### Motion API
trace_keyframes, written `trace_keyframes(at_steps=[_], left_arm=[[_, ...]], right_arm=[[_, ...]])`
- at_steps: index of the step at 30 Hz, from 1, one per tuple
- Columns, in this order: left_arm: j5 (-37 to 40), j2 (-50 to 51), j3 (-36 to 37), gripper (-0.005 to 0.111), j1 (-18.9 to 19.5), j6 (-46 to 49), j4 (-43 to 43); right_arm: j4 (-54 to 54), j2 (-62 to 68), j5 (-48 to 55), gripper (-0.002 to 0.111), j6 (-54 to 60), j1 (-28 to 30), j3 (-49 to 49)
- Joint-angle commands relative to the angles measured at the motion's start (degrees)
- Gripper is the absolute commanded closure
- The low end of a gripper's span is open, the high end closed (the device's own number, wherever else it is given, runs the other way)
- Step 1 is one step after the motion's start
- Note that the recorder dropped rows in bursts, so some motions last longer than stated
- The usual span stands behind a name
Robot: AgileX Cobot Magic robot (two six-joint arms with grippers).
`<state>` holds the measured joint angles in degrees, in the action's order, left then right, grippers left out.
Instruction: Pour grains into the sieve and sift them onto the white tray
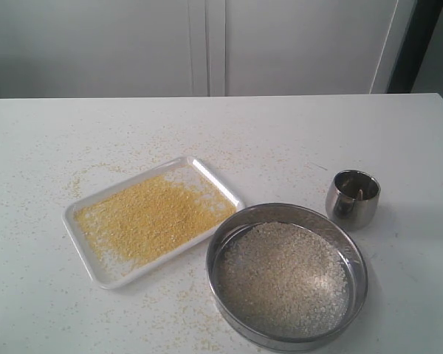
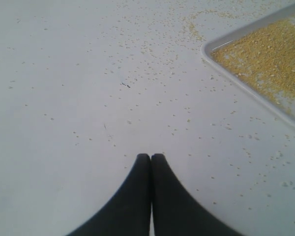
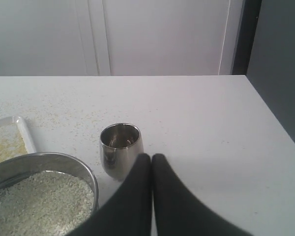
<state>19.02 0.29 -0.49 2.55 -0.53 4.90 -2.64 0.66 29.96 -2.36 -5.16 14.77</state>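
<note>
Sifted grains on a white table, both grippers closed and holding nothing.

The left gripper has its black fingers pressed together over bare, crumb-dotted tabletop, with open room all round; ahead and to one side of the tips lies the rounded corner of the white tray, spread with fine yellow grains. Just beside the tray's near-right edge sits the sieve, steel rim shining, whitish rice-like grains covering its mesh. The right gripper, likewise pinched shut and empty, hangs just short of the small steel cup, which stands upright near the sieve's rim; clear table runs beyond to the far edge.
</note>
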Motion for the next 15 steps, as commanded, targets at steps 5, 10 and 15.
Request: trace_keyframes(at_steps=[5,10,15], left_arm=[[0.29,-0.29,0.49,0.107,0.18,0.08,0.46],[0.29,-0.29,0.49,0.107,0.18,0.08,0.46],[0.29,-0.29,0.49,0.107,0.18,0.08,0.46]], right_arm=[[-0.66,-0.66,-1.0,0.108,-0.1,-0.12,-4.22],[-0.55,-0.66,-3.56,0.108,0.18,-0.12,-5.27],[1.06,-0.66,-4.79,0.108,1.58,-0.12,-5.99]])
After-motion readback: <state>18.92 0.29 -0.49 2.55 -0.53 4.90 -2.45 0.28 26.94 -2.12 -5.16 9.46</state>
